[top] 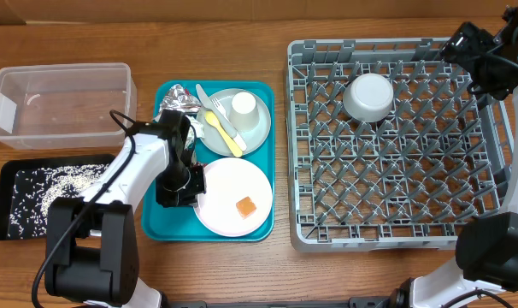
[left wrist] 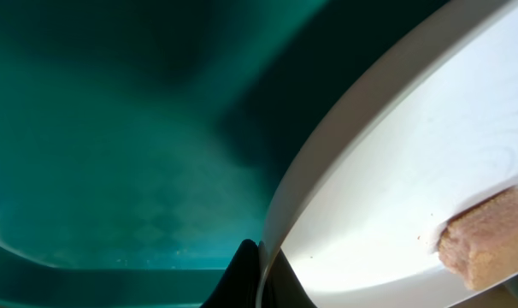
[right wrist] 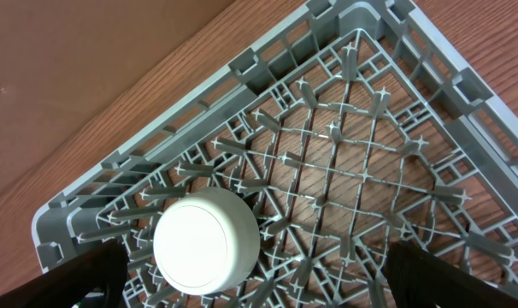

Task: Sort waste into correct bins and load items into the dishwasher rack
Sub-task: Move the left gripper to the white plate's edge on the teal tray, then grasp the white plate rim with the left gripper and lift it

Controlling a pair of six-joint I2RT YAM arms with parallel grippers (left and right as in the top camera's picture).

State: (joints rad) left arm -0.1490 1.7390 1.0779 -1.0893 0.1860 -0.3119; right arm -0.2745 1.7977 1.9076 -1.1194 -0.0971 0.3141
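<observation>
The grey dishwasher rack [top: 295, 154] stands right of the teal tray [top: 169, 224], and the right pincer [top: 464, 47] hangs wide open over the rack's corner farthest from the tray. On the tray's near half lies the white plate [top: 233, 184], whose left rim the left pincer [left wrist: 261, 278] clamps. A small orange food cube [top: 245, 206] sits on the plate.

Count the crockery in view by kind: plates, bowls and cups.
Plates: 2, the white round plate and the pale grey-green round plate, both on the flat teal tray
Bowls: 1, the small white bowl, upside down in the large grey plastic rack
Cups: 1, the small white cup, on the grey-green plate
Total: 4
</observation>
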